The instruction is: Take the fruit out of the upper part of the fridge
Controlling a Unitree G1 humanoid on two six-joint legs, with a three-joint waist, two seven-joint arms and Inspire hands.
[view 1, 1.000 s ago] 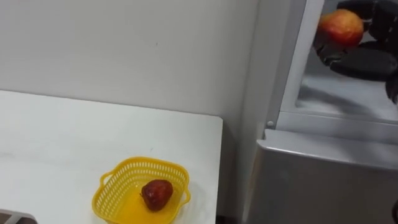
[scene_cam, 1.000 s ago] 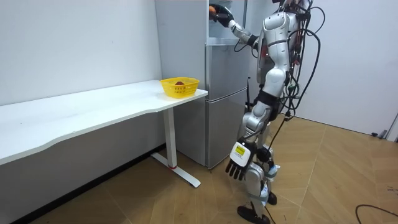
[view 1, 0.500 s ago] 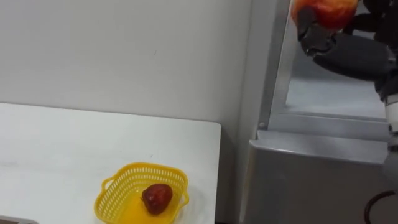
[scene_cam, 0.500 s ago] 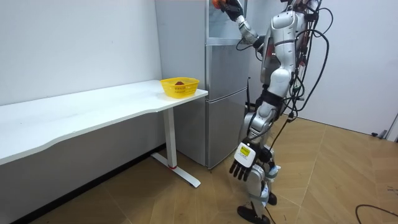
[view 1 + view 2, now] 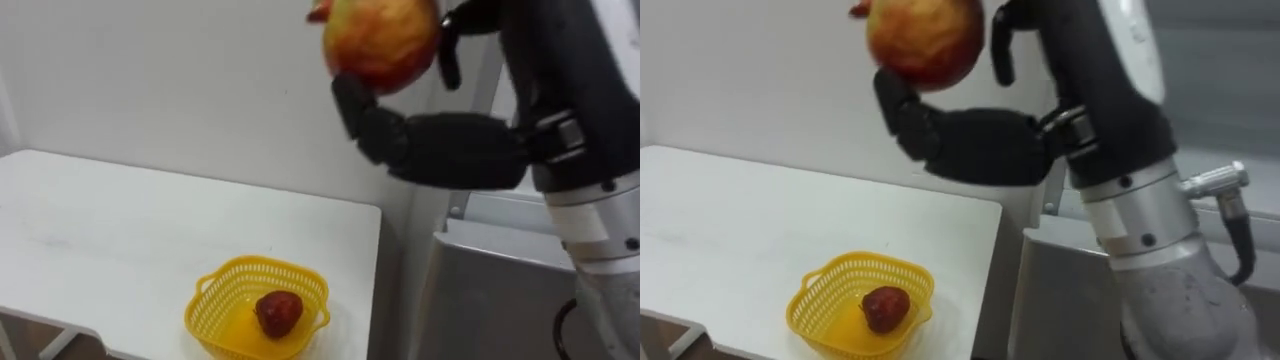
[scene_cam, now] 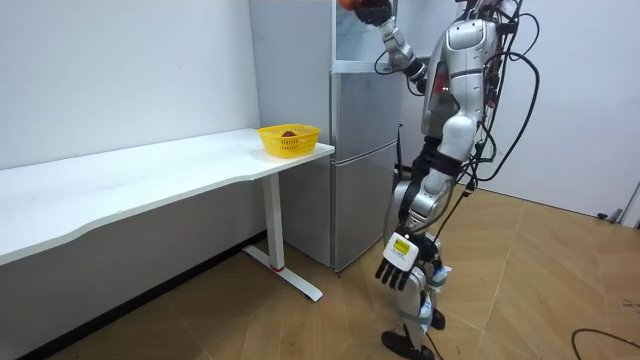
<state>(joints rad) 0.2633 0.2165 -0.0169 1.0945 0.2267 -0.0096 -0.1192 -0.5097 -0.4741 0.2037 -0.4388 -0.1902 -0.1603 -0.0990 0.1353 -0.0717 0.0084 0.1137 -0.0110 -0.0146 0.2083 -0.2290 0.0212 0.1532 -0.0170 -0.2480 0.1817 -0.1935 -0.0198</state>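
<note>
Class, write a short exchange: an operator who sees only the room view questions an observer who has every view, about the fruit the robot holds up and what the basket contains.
Operator: Is the fruit up there truly gripped?
Observer: Yes. The right hand has its fingers curled under the red-and-yellow fruit.
Operator: What lies in the yellow basket?
Observer: One dark red fruit, alone on the basket's floor.

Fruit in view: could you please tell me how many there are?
2. One red-yellow fruit is held in the right hand; one dark red fruit lies in the yellow basket. The fridge may hide more.
</note>
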